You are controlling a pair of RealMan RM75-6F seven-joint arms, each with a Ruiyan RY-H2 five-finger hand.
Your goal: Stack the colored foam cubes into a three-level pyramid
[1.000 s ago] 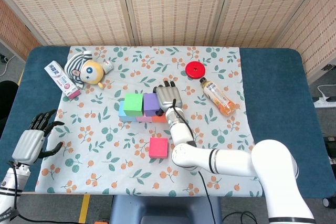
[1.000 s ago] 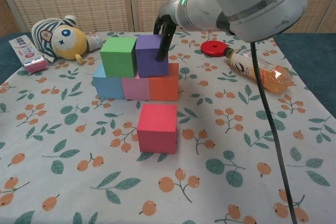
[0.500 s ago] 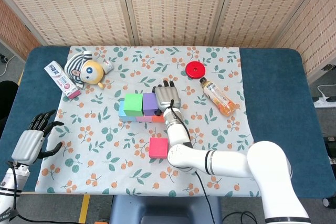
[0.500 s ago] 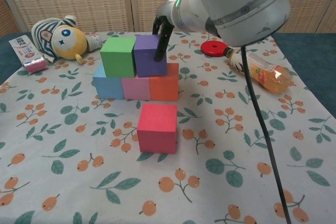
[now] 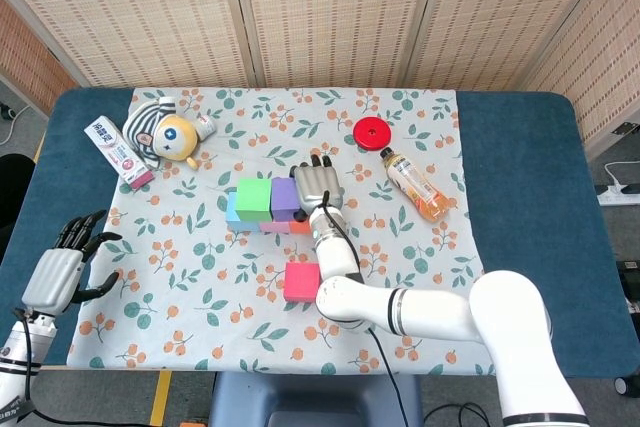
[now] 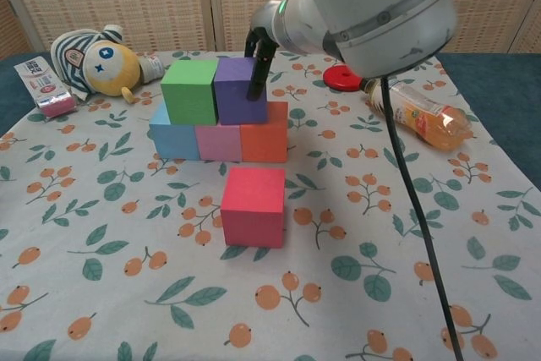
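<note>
Three cubes form a bottom row: light blue [image 6: 173,139], pink [image 6: 220,142] and orange [image 6: 265,142]. On top of them sit a green cube [image 6: 190,90] and a purple cube [image 6: 237,90], side by side and touching. A red cube [image 6: 254,206] lies alone on the cloth in front of the stack. My right hand [image 5: 318,185] hangs at the purple cube's right side, and its fingertips [image 6: 256,82] touch that face; it holds nothing. Far to the left, my left hand [image 5: 62,267] rests near the table's left edge with its fingers spread and nothing in it.
A striped plush toy [image 6: 97,61] and a small pink-and-white box [image 6: 42,84] lie at the back left. A red disc [image 6: 342,76] and a drink bottle on its side [image 6: 418,116] lie at the back right. A floral cloth [image 6: 127,293] covers the table.
My right hand has nudged the purple cube a little to the left, up against the green cube. The left hand and the red cube have not moved.
</note>
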